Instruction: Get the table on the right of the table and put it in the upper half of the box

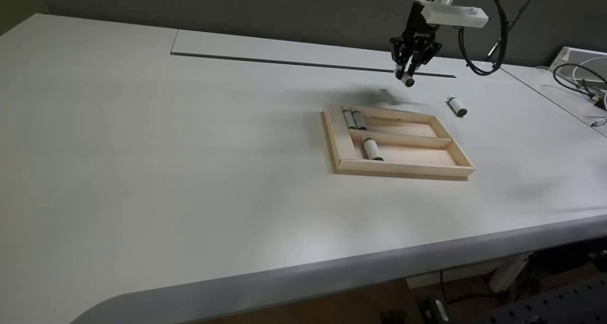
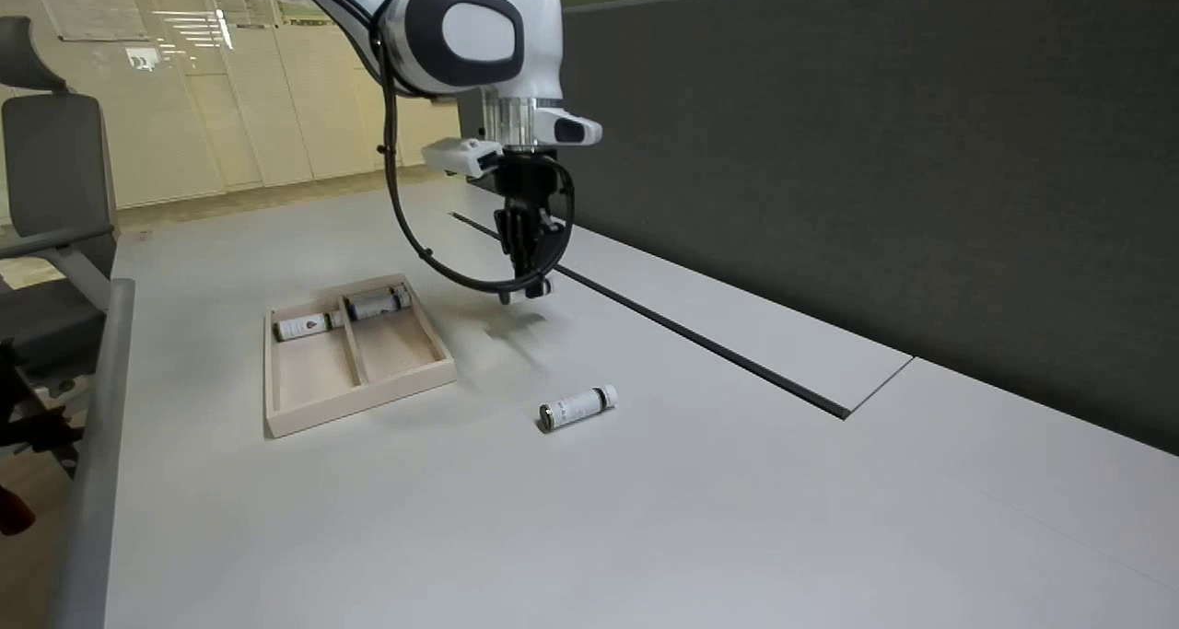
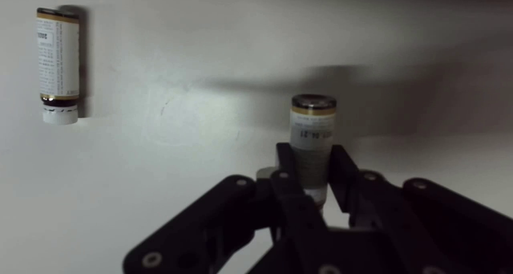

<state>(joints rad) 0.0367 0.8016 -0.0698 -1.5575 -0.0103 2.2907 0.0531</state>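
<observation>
My gripper (image 1: pixel 409 72) is shut on a small white-labelled bottle (image 3: pixel 312 129). It holds the bottle above the table, just beyond the long side of the box in an exterior view. The gripper (image 2: pixel 527 284) and part of the held bottle also show in an exterior view. The shallow wooden box (image 1: pixel 408 169) has two compartments split by a divider. Two bottles (image 1: pixel 348 118) lie side by side in the compartment nearer the gripper. One bottle (image 1: pixel 372 149) lies in the other compartment. Another bottle (image 1: pixel 457 106) lies loose on the table beside the box; the wrist view shows it (image 3: pixel 59 57) at upper left.
The white table (image 1: pixel 189 172) carries the box and the loose bottle. A grey partition (image 2: pixel 875 178) rises along the back edge behind a dark slot (image 2: pixel 700 339). Cables and a device (image 1: pixel 581 72) sit at the far right in an exterior view. A chair (image 2: pixel 60 187) stands beside the table.
</observation>
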